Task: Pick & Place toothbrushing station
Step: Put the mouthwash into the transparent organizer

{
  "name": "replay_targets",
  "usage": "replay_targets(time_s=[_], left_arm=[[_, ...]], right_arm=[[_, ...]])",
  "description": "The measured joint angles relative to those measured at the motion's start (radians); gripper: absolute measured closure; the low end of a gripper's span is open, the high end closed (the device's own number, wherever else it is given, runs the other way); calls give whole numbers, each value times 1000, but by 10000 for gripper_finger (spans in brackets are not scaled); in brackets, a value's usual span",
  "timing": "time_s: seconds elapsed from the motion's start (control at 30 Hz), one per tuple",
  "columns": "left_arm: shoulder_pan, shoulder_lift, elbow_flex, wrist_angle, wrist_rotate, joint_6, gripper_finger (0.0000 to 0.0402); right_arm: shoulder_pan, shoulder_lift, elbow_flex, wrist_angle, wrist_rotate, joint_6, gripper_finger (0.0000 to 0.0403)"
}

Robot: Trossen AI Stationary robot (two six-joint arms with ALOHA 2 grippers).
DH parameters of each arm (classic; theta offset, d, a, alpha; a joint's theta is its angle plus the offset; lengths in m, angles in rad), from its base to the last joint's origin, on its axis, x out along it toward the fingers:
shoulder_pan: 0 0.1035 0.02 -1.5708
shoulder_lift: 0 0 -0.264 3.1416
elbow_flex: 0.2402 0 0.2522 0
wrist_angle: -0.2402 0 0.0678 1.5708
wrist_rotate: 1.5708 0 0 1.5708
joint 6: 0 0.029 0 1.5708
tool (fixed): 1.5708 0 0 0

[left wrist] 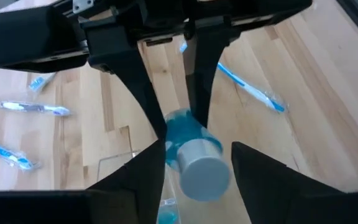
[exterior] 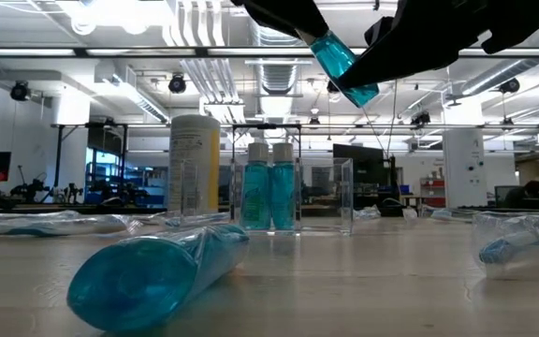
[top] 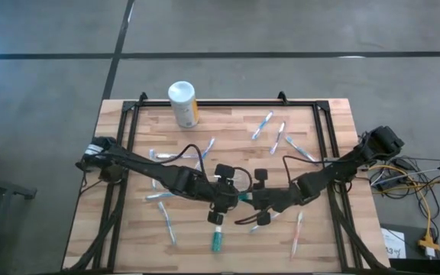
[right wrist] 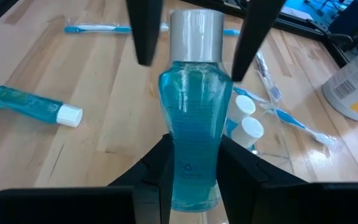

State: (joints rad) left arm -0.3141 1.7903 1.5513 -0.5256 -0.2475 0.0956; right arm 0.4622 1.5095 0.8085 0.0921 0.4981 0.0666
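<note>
At centre frame, the right end effector grips a teal tube; the left end effector's fingers flank its cap, apart, above the surface.

The bench centre is crowded: both arms meet over the clear cup. Wrapped toothbrushes scatter around; a white canister blocks the far edge.
</note>
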Motion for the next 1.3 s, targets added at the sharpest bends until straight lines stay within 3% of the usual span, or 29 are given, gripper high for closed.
replay_targets(time_s=[0.37,0.63,1.03,1.3], left_arm=[[0,4,6,6,-12,8,302],[1,3,1,11,-11,20,304],[-11,-13,2,-41,-23,33,304],[-11,-98,6,-167,-91,-40,304]], right_arm=[[0,0,-1,0,0,8,312],[0,0,-1,-1,0,13,309],[-2,0,-8,-1,60,58,187],[-2,-2,-11,-53,67,71,161]])
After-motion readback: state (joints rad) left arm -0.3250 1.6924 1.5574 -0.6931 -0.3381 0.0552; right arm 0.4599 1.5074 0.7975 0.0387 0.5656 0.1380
